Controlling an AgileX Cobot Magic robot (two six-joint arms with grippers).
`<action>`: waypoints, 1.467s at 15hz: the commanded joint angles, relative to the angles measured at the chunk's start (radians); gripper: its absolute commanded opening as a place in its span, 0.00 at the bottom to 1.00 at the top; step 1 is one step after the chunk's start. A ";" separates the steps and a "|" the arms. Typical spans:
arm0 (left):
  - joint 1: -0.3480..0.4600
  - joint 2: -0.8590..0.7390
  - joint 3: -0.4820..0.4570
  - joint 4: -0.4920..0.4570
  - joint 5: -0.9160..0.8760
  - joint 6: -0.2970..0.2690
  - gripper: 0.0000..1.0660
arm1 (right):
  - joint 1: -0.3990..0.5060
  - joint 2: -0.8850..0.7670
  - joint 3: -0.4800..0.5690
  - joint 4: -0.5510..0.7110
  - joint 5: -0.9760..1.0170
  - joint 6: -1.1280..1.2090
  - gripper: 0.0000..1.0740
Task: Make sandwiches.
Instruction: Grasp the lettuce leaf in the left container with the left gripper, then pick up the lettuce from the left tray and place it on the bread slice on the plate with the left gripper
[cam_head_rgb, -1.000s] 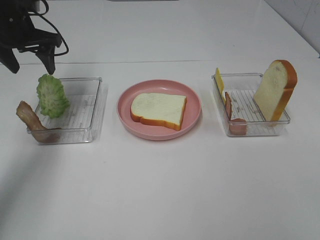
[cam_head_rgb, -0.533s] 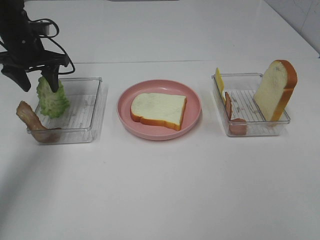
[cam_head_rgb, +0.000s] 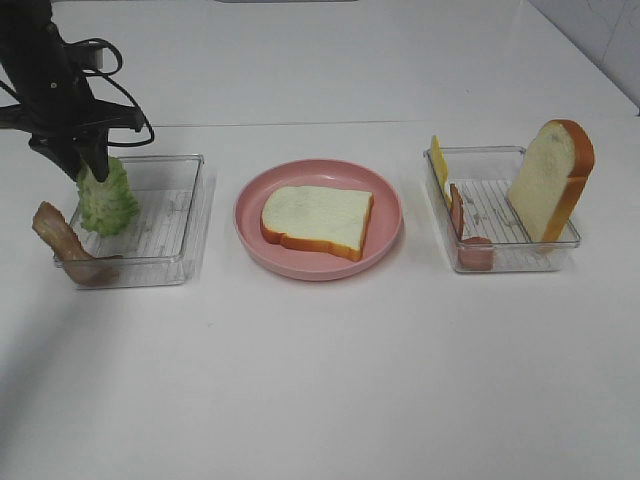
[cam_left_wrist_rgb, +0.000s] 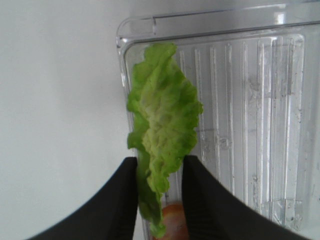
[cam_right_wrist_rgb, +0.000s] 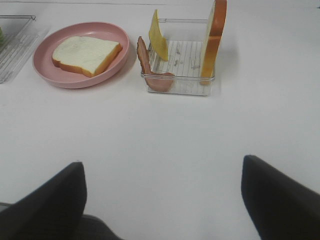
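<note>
One white bread slice (cam_head_rgb: 318, 220) with an orange-brown crust lies flat on the pink plate (cam_head_rgb: 320, 268). A green lettuce leaf (cam_head_rgb: 105, 200) stands upright at the left end of a clear tray (cam_head_rgb: 170, 215). My left gripper (cam_head_rgb: 88, 165) comes down on it from above, and in the left wrist view its two black fingers (cam_left_wrist_rgb: 159, 200) press both sides of the lettuce (cam_left_wrist_rgb: 162, 130). A brown bacon strip (cam_head_rgb: 60, 240) leans on that tray's near left corner. My right gripper (cam_right_wrist_rgb: 162, 170) hangs open over bare table, far short of the plate (cam_right_wrist_rgb: 75, 80).
A second clear tray (cam_head_rgb: 495, 215) at the right holds an upright bread slice (cam_head_rgb: 552, 180), a yellow cheese slice (cam_head_rgb: 438, 160) and a bacon strip (cam_head_rgb: 458, 212). The table around the trays is white.
My left gripper came down from above the tray's far left corner onto the top of the lettuce, and its fingers closed in on the leaf. The right arm's view shows no earlier state.
</note>
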 joint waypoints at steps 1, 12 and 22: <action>-0.003 0.006 0.009 -0.007 0.001 -0.003 0.17 | -0.004 -0.014 0.001 0.004 -0.008 0.002 0.75; -0.003 -0.113 0.000 -0.123 0.017 0.095 0.00 | -0.004 -0.014 0.001 0.004 -0.008 0.002 0.75; -0.145 -0.080 0.000 -0.822 -0.067 0.400 0.00 | -0.004 -0.014 0.001 0.004 -0.008 0.002 0.75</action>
